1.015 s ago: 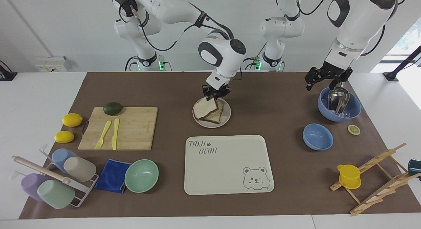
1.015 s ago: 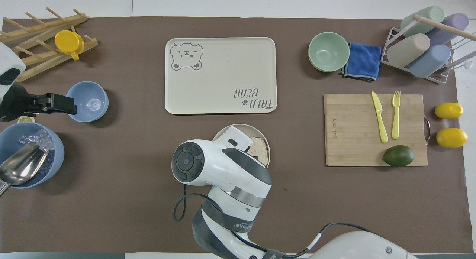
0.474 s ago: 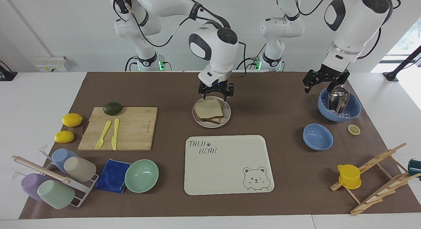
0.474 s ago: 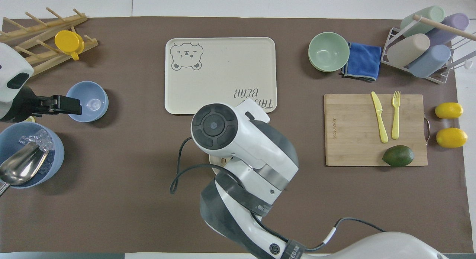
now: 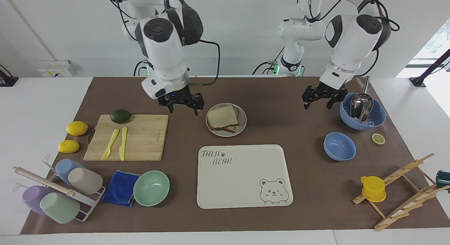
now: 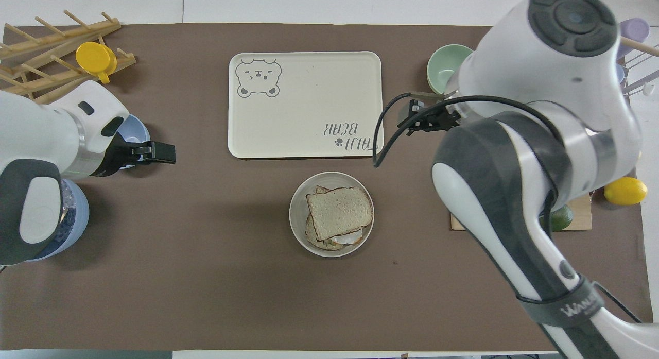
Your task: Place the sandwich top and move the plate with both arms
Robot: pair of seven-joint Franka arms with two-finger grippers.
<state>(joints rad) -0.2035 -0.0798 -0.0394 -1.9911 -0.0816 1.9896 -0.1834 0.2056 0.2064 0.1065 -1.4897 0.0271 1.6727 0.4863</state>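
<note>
Bread top [image 6: 340,212] lies flat on the stacked sandwich in the plate [image 6: 298,227], nearer the robots than the tray [image 6: 304,81], corners askew, no long axis. Soft and light, I judge; the plate is stiff, best taken by its rim from both ends. My right gripper [image 5: 182,107] and left gripper [image 5: 322,98] hang beside it, jaws apart, empty.

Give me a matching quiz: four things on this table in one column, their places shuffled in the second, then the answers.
1. sandwich top
2. yellow cup
3. avocado
4. metal scoop

A. in the ice bowl
B. on the wooden rack
C. on the stack in the plate
D. on the cutting board

Pairs: 1-C, 2-B, 3-D, 4-A
</note>
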